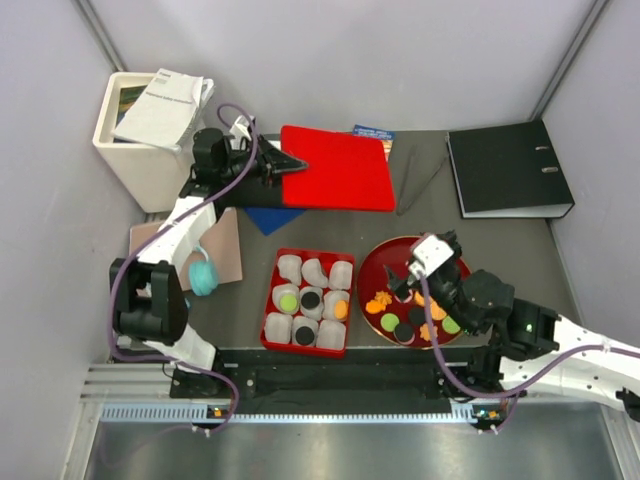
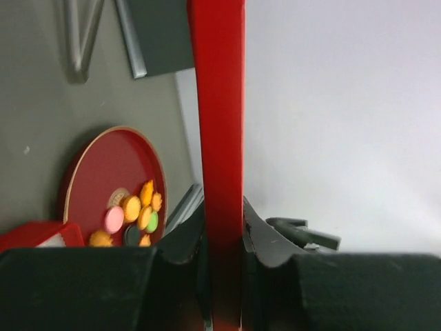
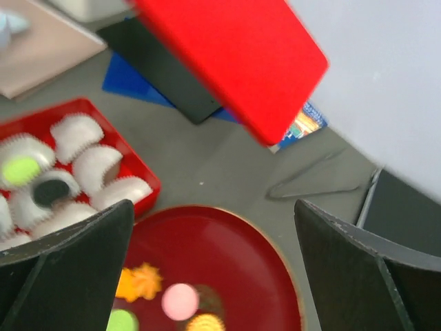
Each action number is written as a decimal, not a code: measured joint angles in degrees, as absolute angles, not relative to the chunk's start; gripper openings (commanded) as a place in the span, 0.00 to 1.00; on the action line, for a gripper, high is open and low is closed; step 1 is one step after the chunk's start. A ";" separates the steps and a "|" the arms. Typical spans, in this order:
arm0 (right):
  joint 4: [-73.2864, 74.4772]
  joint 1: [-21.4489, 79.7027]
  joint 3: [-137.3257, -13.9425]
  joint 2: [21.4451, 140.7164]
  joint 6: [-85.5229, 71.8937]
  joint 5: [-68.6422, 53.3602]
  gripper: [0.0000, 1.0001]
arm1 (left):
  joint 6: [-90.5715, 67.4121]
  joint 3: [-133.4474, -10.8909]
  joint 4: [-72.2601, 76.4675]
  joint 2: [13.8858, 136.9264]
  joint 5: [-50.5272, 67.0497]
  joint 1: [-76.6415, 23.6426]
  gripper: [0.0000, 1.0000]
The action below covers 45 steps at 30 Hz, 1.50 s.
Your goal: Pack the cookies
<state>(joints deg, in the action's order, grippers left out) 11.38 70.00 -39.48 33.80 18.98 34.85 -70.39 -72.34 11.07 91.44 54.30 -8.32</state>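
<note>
Beneath right jaws lie cookies (image 3: 180, 301), seemingly untouched.

Nine liners (image 1: 290, 266), four cookies (image 1: 288, 300) in them

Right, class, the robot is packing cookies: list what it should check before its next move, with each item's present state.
1. Right claw open and empty: ok.
2. Right claw above the round red plate: ok.
3. Cookies there to pick, such as the pink round cookie: ok.
4. Empty white paper cups in the red square tray: ok, several free.
5. Flat red lid held by the left claw, clear of the tray: ok.
6. Which cookie the right claw is lined up with: cannot tell.
</note>
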 measured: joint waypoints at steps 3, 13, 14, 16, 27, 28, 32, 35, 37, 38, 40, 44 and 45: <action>15.18 66.46 -44.80 35.94 7.77 36.51 0.84 | -64.34 -69.45 4.01 87.70 54.24 -8.32 0.00; 30.92 32.34 -60.73 41.69 -21.85 22.74 0.99 | -53.95 -68.55 -6.02 79.18 56.36 -8.23 0.00; 31.46 32.16 -61.34 42.17 -23.31 21.78 0.99 | -53.78 -68.23 -5.72 79.11 57.17 -8.23 0.00; 32.88 31.62 -62.57 43.79 -25.08 19.81 0.99 | -53.80 -67.09 -4.95 79.11 58.59 -8.36 0.00; 30.89 11.40 -63.75 53.56 -41.74 -7.94 0.99 | -60.36 -63.20 6.26 80.75 64.29 -20.14 0.01; 29.30 9.65 -62.33 53.60 -43.16 -11.16 0.99 | -61.67 -63.20 7.90 81.23 64.93 -22.15 0.01; 24.45 7.20 -57.54 53.58 -45.06 -19.88 0.99 | -65.60 -63.13 12.40 82.02 67.13 -28.88 0.00; 22.09 7.16 -54.98 52.71 -45.01 -23.77 0.99 | -67.79 -63.11 14.98 82.02 68.47 -30.81 0.00; 20.51 7.09 -52.62 50.94 -44.56 -25.96 0.99 | -69.01 -63.11 16.67 82.02 68.88 -31.29 0.00; 19.62 7.07 -51.46 50.02 -44.42 -27.57 0.99 | -69.38 -63.11 17.21 82.02 69.12 -31.42 0.00; 17.54 6.96 -49.65 48.62 -44.12 -30.48 0.99 | -70.22 -63.07 17.89 82.02 70.13 -31.55 0.00; 13.37 6.92 -45.91 45.93 -44.34 -33.56 0.99 | -73.10 -62.30 20.27 82.04 72.12 -31.66 0.00; 12.73 6.92 -44.95 44.82 -44.53 -33.54 0.99 | -74.41 -61.93 21.82 82.17 72.69 -31.70 0.00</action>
